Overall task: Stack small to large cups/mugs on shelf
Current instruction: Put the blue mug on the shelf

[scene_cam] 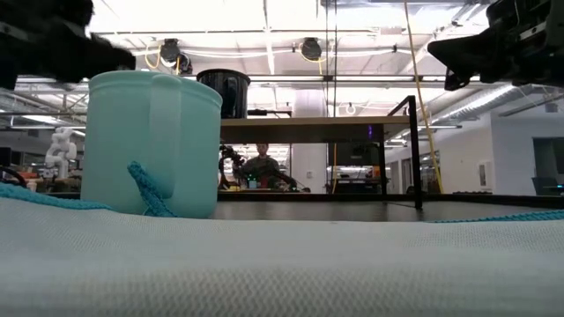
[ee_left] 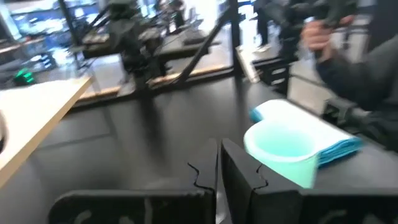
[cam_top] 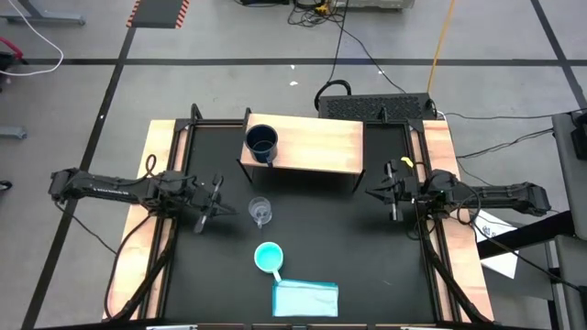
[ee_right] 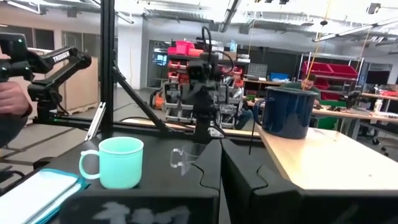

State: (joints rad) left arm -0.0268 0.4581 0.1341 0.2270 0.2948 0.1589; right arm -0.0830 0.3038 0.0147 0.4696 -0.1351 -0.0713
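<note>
The dark navy mug (cam_top: 261, 144) stands on the left end of the wood-topped shelf (cam_top: 316, 147). The clear glass cup (cam_top: 260, 212) stands on the black table in front of the shelf. The turquoise mug (cam_top: 269, 258) stands nearer the front edge, beside the light blue cloth (cam_top: 305, 298). My left gripper (cam_top: 220, 205) is shut and empty, just left of the glass cup. My right gripper (cam_top: 376, 192) is shut and empty, right of the shelf's front corner. The right wrist view shows the glass cup (ee_right: 186, 158), turquoise mug (ee_right: 118, 163) and navy mug (ee_right: 286, 112).
The folded cloth (scene_cam: 282, 264) fills the foreground of the low view, with the turquoise mug (scene_cam: 154, 145) behind it. Wooden strips (cam_top: 165, 165) edge the table's left and right sides. A person's hand (ee_right: 9, 99) and another person (ee_left: 348, 56) show beyond the table.
</note>
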